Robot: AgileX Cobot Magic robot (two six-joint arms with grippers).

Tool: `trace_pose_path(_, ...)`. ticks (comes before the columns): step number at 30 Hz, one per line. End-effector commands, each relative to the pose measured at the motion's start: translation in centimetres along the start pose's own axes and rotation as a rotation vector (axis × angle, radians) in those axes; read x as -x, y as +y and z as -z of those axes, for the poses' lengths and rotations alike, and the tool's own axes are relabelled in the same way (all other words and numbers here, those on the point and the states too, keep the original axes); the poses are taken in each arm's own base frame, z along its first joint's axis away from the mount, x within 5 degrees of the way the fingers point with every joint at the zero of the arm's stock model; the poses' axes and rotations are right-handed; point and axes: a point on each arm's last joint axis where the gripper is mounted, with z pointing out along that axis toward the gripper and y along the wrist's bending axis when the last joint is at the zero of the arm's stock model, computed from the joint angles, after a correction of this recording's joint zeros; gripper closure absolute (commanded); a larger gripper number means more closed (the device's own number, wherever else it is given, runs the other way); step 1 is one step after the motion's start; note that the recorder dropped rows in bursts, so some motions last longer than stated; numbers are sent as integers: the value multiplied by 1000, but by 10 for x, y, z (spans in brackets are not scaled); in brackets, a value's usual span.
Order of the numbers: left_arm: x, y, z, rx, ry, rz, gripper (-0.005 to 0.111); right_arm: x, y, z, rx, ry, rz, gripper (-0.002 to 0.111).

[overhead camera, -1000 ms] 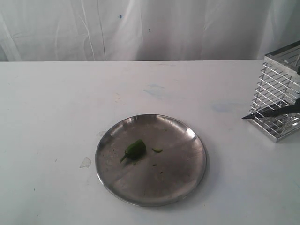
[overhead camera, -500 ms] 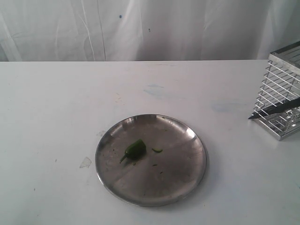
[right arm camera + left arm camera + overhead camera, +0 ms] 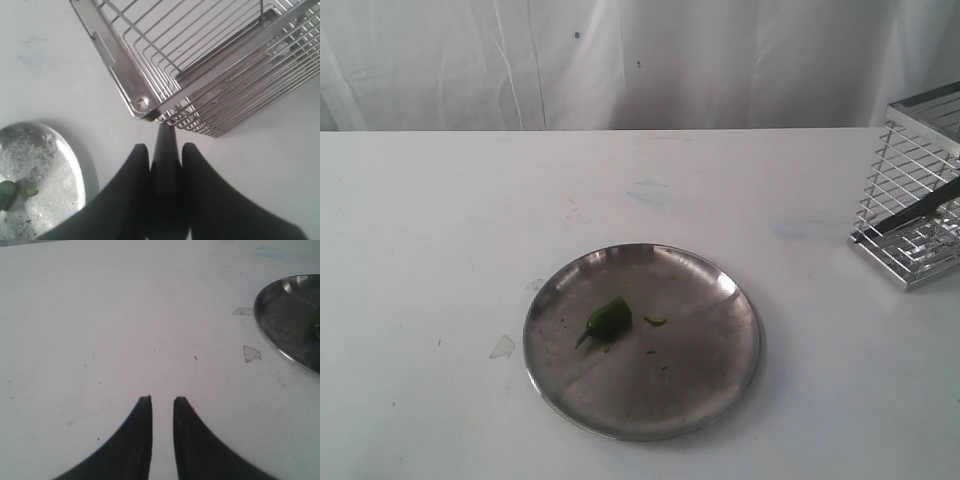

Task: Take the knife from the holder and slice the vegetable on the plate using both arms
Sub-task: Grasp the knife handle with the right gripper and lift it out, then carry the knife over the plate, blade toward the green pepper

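Note:
The steel plate (image 3: pixel 692 372) lies in the middle of the table. On it are the dark green vegetable (image 3: pixel 610 317) and a small cut bit (image 3: pixel 655 321). At the right edge stands the chrome wire holder (image 3: pixel 910 160). The black knife (image 3: pixel 912 213) slants across its lower part, tip near the holder's lower left corner. In the right wrist view my right gripper (image 3: pixel 165 146) is shut on the knife (image 3: pixel 164 134), whose tip is out of sight past the holder's rim corner (image 3: pixel 144 103). My left gripper (image 3: pixel 162 399) hangs open over bare table beside the plate (image 3: pixel 285 315). Neither gripper shows in the exterior view.
A white curtain hangs behind the white table (image 3: pixel 440 230). Two small torn patches (image 3: pixel 251 353) mark the tabletop near the plate's left rim. The holder sits close to the table's right side, partly cut off by the frame.
The knife has moved right, its tip going from left of the holder to the holder's lower left corner. The holder has shifted slightly. Plate, vegetable and left gripper are unmoved.

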Motion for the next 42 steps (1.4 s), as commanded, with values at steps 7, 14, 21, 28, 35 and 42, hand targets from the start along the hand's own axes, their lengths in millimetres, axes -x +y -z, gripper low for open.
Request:
trace_pose_path(7, -1, -1, 0, -9, 2, 9, 84, 5, 15, 28, 18, -92, 2, 108)
trace_pose_path(14, -1, -1, 0, -9, 2, 9, 84, 3, 29, 55, 21, -161, 21, 108)
trace_pose_path(21, -1, -1, 0, -9, 2, 9, 84, -5, 50, 89, 72, -245, 48, 108)
trace_pose_path(28, -1, -1, 0, -9, 2, 9, 84, -12, 76, 111, 275, -328, -31, 108)
trace_pose_path(35, -1, -1, 0, -9, 2, 9, 84, -35, 76, 79, 543, -367, -209, 108)
trace_pose_path(42, -1, -1, 0, -9, 2, 9, 84, -90, 63, 35, 722, -311, -441, 108)
